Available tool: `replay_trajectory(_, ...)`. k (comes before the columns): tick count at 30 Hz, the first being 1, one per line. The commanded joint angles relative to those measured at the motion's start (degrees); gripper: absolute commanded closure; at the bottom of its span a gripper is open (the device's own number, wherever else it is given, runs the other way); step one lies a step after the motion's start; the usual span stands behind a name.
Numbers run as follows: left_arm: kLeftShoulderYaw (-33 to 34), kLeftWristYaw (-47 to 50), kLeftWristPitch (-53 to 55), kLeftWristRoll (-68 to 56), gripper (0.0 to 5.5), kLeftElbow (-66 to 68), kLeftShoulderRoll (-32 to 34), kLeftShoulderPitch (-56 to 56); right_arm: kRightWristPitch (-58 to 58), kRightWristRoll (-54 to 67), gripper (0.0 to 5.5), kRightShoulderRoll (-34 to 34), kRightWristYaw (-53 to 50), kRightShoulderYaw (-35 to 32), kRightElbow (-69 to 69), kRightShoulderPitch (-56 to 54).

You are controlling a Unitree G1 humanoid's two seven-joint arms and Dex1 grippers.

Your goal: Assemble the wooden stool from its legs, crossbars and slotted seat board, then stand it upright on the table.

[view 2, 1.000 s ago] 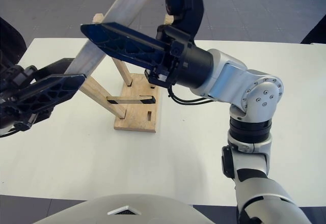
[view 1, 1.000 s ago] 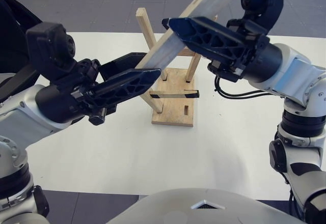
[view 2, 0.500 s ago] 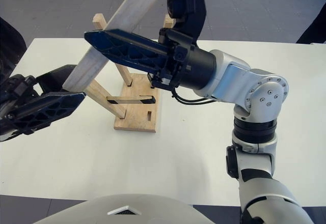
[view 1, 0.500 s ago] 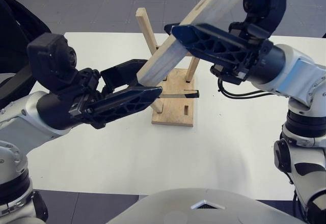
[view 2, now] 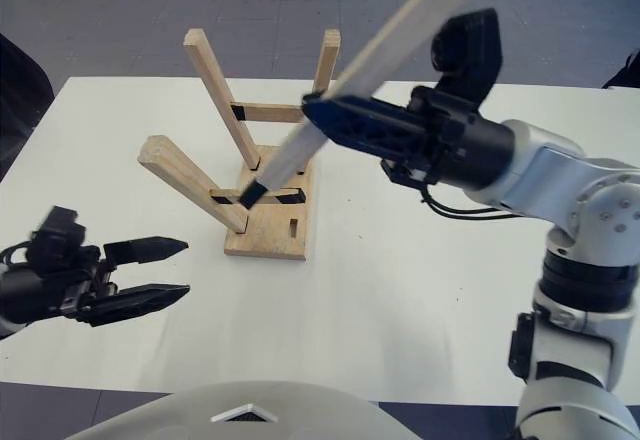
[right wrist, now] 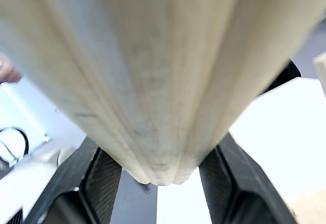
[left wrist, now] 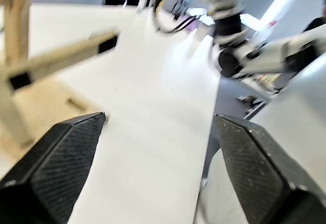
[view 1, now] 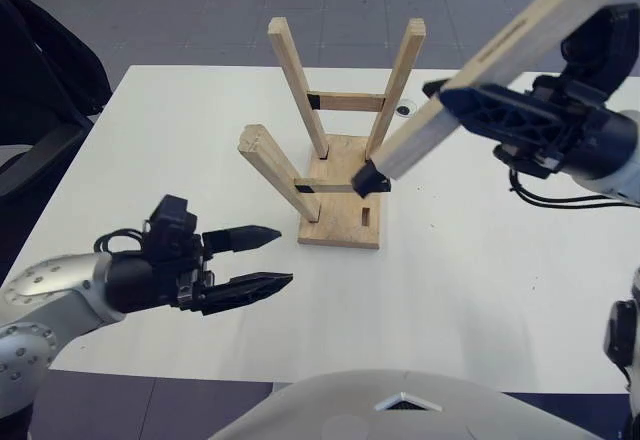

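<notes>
The flat, slotted seat board (view 1: 340, 225) lies on the white table (view 1: 200, 140). 3 square pale-wood legs (view 1: 297, 85) stand out of it, splaying upward, 2 of them joined by a thin crossbar (view 1: 350, 101) with dark ends; another such crossbar juts from the third, its far end free. The right tool (view 1: 445, 100) is clamped on a 4th leg (view 1: 500, 60), a long smooth stick slanting from high on the right down to its black tip by the lower crossbar; contact there cannot be told. The left tool (view 1: 283, 256), black and ribbed, hangs low over the table's near left, its 2 fingers (view 1: 250, 233) spread wide, well apart from the board.
</notes>
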Motion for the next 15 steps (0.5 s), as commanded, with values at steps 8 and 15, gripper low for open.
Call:
replay_trajectory(8,-22.6,5.4,-12.7,32.0,1.55,12.8,-6.7,-11.0,-24.1,-51.1,3.46,-1.1,31.6,19.9,9.4,5.3)
replay_trajectory(15,-23.7,3.9,-12.2,33.3,1.55,14.7,-8.5,-12.3,-38.4,-66.0,3.46,8.1,38.2,24.1,26.8,1.1)
